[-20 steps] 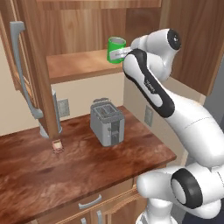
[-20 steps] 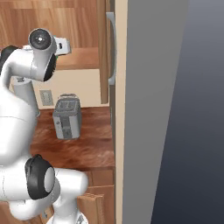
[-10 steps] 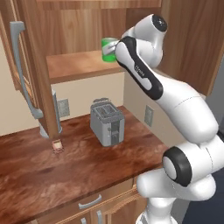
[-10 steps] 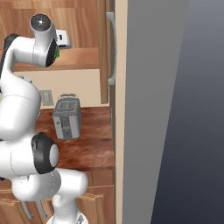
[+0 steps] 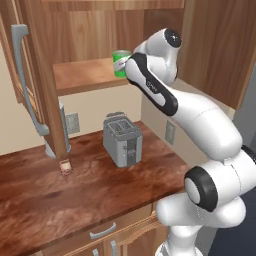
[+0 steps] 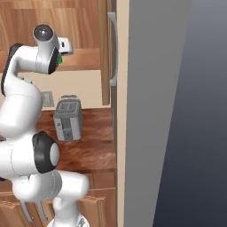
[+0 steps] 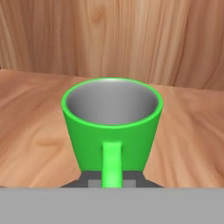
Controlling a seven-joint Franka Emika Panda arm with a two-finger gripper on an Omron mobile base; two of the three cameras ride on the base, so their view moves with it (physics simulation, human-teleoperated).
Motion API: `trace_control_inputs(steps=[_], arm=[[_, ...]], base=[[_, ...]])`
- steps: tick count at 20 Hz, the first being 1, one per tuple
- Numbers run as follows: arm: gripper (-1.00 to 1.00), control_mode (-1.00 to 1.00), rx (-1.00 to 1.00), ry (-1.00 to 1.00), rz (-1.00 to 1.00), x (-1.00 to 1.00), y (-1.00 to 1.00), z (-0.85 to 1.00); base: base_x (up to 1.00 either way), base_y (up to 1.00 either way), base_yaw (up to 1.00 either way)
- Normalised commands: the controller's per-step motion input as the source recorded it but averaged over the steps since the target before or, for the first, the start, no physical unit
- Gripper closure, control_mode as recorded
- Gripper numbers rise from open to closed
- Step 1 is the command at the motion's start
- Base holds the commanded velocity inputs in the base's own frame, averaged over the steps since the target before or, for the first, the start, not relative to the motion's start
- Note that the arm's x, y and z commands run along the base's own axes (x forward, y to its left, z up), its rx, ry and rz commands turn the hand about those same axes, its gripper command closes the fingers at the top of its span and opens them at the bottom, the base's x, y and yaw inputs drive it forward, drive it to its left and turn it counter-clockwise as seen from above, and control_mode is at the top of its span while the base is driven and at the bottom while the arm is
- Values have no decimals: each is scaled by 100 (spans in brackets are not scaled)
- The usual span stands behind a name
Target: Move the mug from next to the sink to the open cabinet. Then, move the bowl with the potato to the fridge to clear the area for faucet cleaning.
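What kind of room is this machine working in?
It looks like a home kitchen. A toaster stands on a wooden counter, an open wall cabinet hangs above it, and the arm's gripper holds a green mug by its handle over the cabinet shelf.

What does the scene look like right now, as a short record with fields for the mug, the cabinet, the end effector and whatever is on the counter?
mug: bright green mug, upright, pale grey inside, handle facing the hand camera
mug location: over the wooden shelf of the open cabinet; contact with the shelf cannot be told
end effector: end effector shut on the mug's handle
cabinet door: swung open at left, long grey bar handle
counter: brown wooden counter with a grey toaster standing below the shelf
task stage: mug at the cabinet, not yet released
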Motion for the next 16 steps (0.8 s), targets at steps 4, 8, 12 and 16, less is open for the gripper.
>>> trace_control_inputs(steps=[4, 8, 12, 16], arm=[[100, -100, 0, -5, 0, 74, 3, -28], [100, -100, 0, 0, 0, 96, 11, -11], [100, -100, 0, 0, 0, 63, 16, -1], [-100, -100, 0, 0, 0, 1, 10, -1]], base=[[0, 0, 0], [0, 0, 0], [0, 0, 0], [0, 0, 0]])
